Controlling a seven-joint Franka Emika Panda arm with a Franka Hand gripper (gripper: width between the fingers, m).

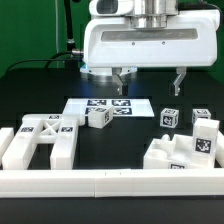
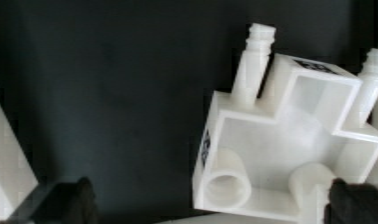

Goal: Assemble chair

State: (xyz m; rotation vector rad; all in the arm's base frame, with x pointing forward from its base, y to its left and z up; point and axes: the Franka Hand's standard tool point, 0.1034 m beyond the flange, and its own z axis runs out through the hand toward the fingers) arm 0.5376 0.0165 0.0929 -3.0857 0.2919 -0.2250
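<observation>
The chair's white tagged parts lie loose on the black table. The flat frame [image 1: 40, 140] is at the exterior view's left. The blocky seat [image 1: 180, 152] is at the right. One small cube [image 1: 98, 116] sits near the middle and two more cubes [image 1: 168, 117] [image 1: 203, 118] at the right. My gripper [image 1: 149, 85] hangs open and empty above the table, near the seat. In the wrist view a blocky white part [image 2: 284, 130] with pegs and a round hole lies below, between my dark fingertips [image 2: 65, 200]; the gripper [image 2: 212, 205] touches nothing.
The marker board [image 1: 100, 104] lies flat on the table. A long low white border rail [image 1: 110, 182] runs along the table's near edge. A white edge [image 2: 5, 150] shows at the side of the wrist view.
</observation>
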